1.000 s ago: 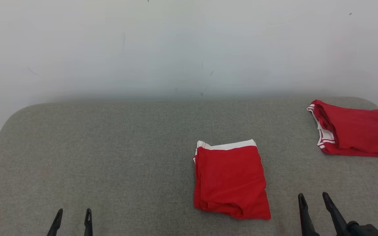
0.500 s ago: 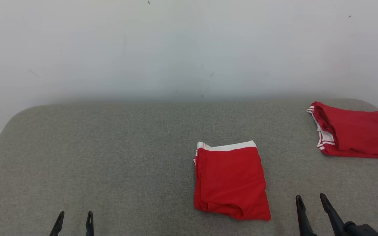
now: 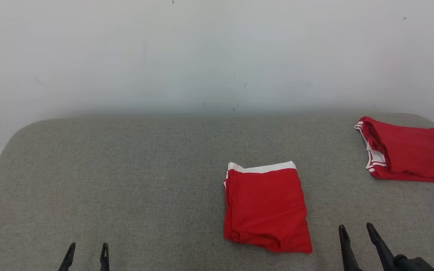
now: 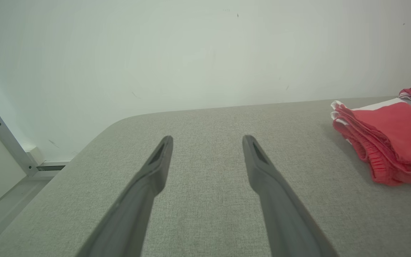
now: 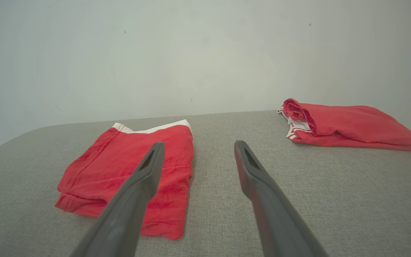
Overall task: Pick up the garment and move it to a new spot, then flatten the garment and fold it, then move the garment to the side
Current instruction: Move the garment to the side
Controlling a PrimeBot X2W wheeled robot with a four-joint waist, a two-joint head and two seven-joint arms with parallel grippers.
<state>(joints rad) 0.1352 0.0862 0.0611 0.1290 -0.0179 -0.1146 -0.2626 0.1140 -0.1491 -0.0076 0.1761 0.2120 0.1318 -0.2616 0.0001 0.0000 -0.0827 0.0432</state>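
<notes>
Your left gripper (image 3: pixel 88 245) hangs empty over the near left of the grey padded table (image 3: pixel 126 169), fingers spread wide. Right of centre lies the red garment (image 3: pixel 266 207), folded square, its white waistband turned away from you. Near its right corner your right gripper (image 3: pixel 355 226) stands just as wide, holding nothing. Far right rests a second red garment (image 3: pixel 409 154). To shift the fold aside, slip one finger under every layer and pinch the whole stack, so it cannot spring open.
</notes>
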